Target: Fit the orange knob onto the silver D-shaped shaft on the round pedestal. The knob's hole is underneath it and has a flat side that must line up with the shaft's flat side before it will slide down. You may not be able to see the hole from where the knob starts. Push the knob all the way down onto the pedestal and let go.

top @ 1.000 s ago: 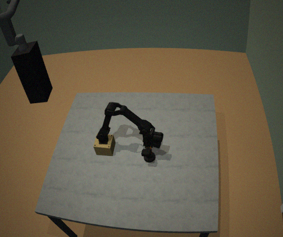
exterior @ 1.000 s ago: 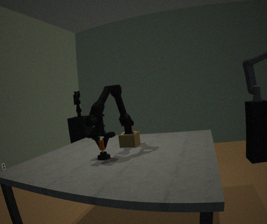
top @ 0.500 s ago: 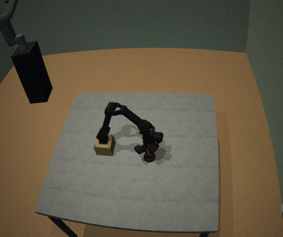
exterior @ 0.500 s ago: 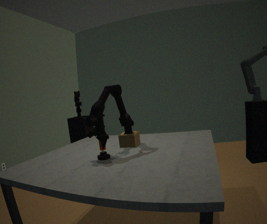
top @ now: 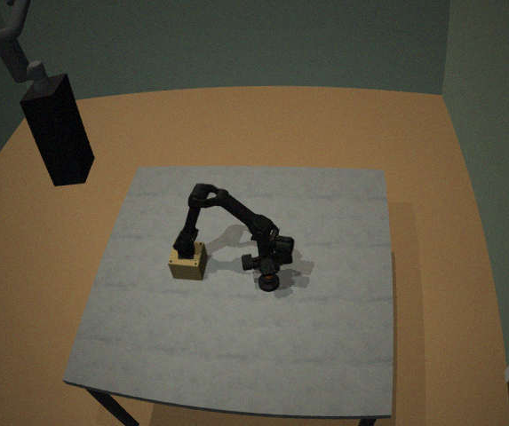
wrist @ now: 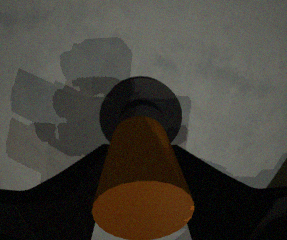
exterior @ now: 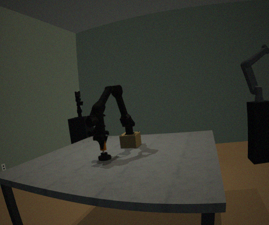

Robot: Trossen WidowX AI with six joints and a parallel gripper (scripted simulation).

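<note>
The orange knob (top: 268, 277) (exterior: 104, 146) (wrist: 143, 210) is upright between the fingers of my gripper (exterior: 103, 147) (wrist: 140, 150), which is shut on it. The round black pedestal (top: 269, 285) (exterior: 104, 158) (wrist: 141, 88) stands on the table directly below the knob. In the exterior view, a short pale piece of the shaft (exterior: 103, 151) shows between the knob's lower end and the pedestal, so the knob is not down against the pedestal. The wrist view shows the knob's top and side. Its hole, the shaft's flat side and their alignment are hidden.
My arm's tan block base (top: 188, 271) (exterior: 130, 141) stands on the grey table (top: 226, 330) (exterior: 158, 179), on the arm's far side from the pedestal in the exterior view. Other arms stand on black columns (top: 57, 132) (exterior: 260, 133) beyond the table.
</note>
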